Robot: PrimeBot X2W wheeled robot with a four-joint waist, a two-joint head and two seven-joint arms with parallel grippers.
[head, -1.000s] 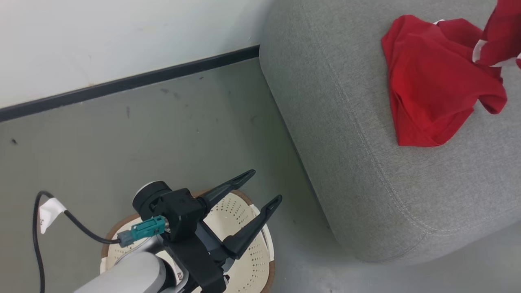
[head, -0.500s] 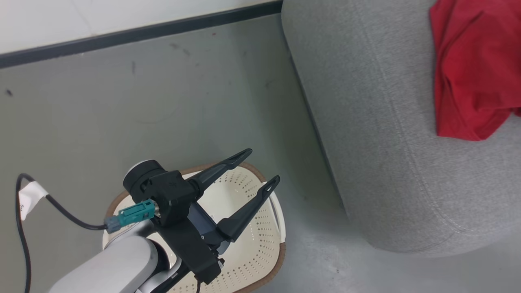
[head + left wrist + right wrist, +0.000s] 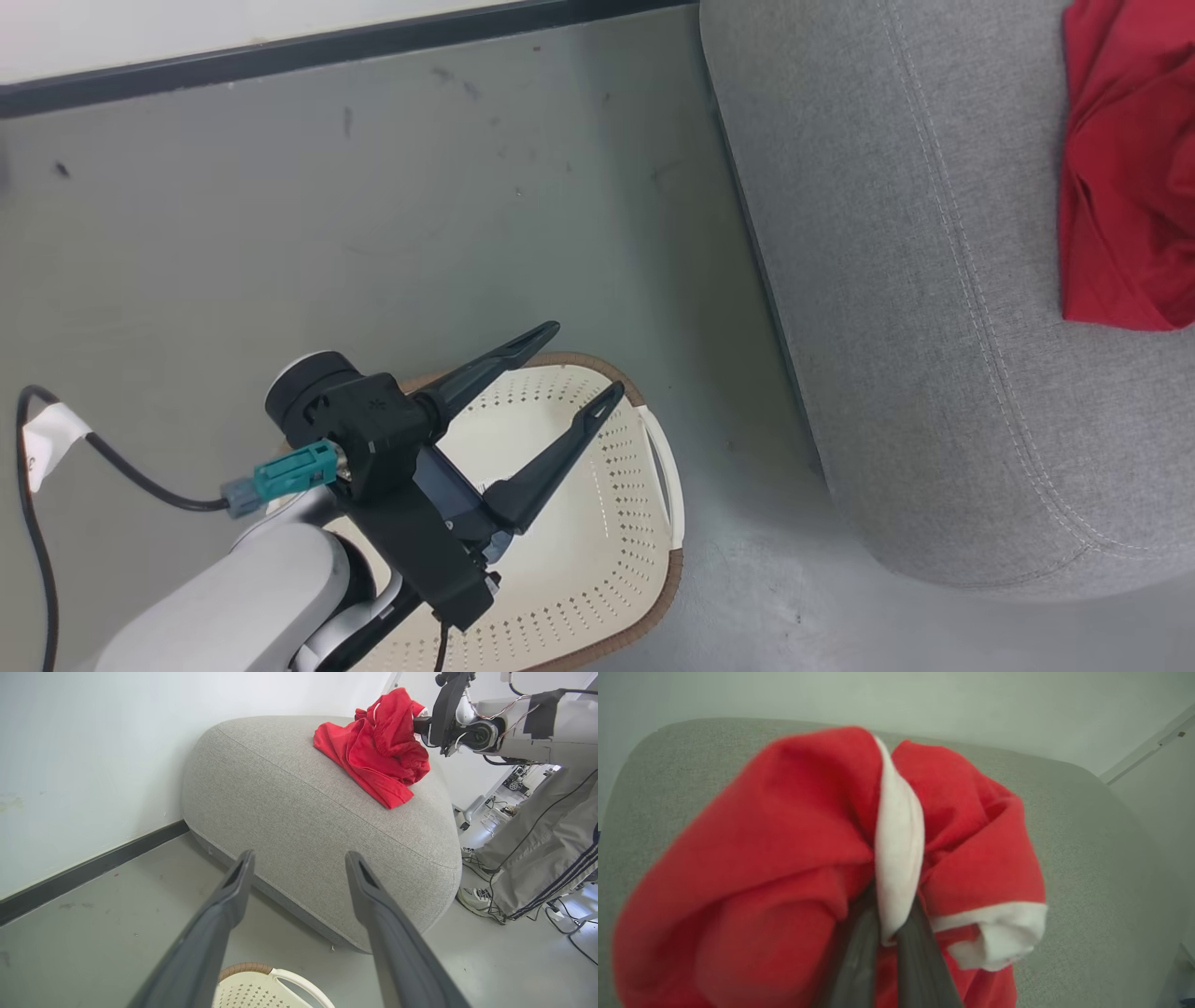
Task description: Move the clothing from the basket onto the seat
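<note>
Well, the grey seat [image 3: 915, 280] fills the frame's right, red clothing [image 3: 1120, 187] heaped at its upper right. Lower centre, the basket [image 3: 597, 523] sits beneath the left gripper [image 3: 586, 357], fingers spread; the right gripper [image 3: 888, 926] pinches the clothing's white trim.

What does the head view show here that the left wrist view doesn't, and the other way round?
Head view adds: the left gripper body with its teal connector and cable, plus the basket interior's perforated wall.
Left wrist view adds: the right gripper shut on clothing over the seat, and a person's trouser legs and shoes.
Shared: the left gripper standing open, the basket rim, the seat with red clothing on it.
</note>
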